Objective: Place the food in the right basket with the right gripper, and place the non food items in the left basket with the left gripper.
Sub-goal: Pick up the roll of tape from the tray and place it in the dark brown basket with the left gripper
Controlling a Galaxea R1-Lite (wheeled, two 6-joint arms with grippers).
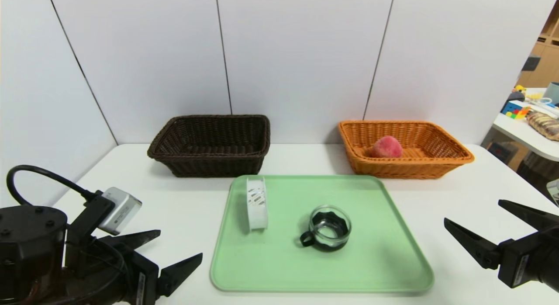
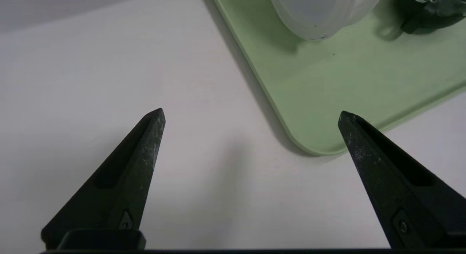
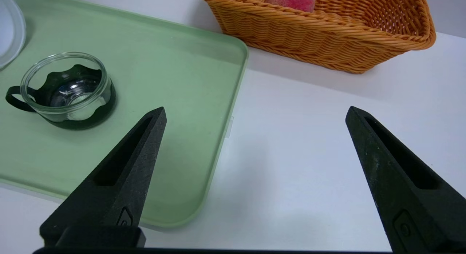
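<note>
A pinkish-red peach lies inside the orange-tan right basket, and its top shows in the right wrist view too. On the green tray a white slotted ring band stands on edge beside a clear glass cup with black base and handle. The dark brown left basket holds nothing that I can see. My left gripper hovers open over the table off the tray's near left corner. Open as well, my right gripper hangs over the table to the tray's right.
White wall panels close off the table at the back and left. A second table with toys stands at the far right. The tray's near corner lies just ahead of the left fingers.
</note>
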